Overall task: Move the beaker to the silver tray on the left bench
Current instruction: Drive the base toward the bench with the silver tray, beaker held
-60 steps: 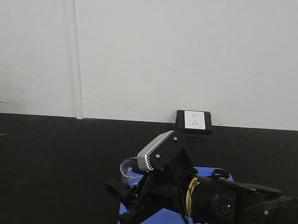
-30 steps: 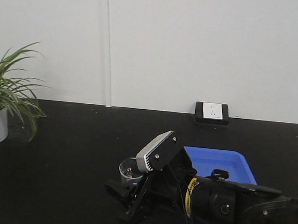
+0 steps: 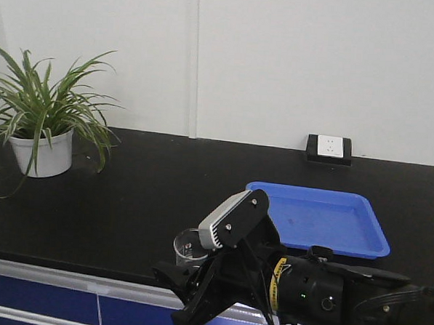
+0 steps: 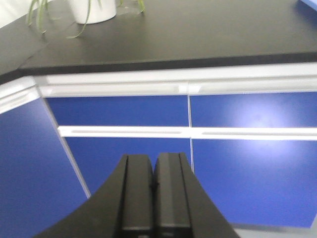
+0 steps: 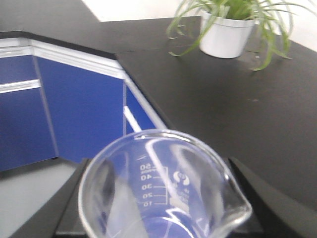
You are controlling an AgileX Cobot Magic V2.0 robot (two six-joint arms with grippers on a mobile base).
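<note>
The right gripper [image 5: 161,208] was clenched around the beaker [image 5: 163,183], one black finger [image 5: 74,198] on each side of the glass. The beaker stood upright and looked empty, its pouring lip toward the right of the wrist view and its printed scale (10 up to 50, read through the glass) facing the camera. From the front, the beaker [image 3: 189,248] was held in the air against the near edge of the bench [image 3: 150,195], not resting on it, with the right gripper [image 3: 185,281] reaching in from the right. It lay left of and nearer than the blue tray [image 3: 323,219], which sat on the black benchtop well apart from it.

The left gripper [image 4: 154,198] was closed tight with nothing between its fingers, and pointed at the blue cupboard fronts [image 4: 124,114] under the benchtop.

A potted plant [image 3: 40,135] stood at the far left of the bench, and a wall socket [image 3: 329,148] sat at the foot of the white wall [image 3: 280,64] behind the tray.
</note>
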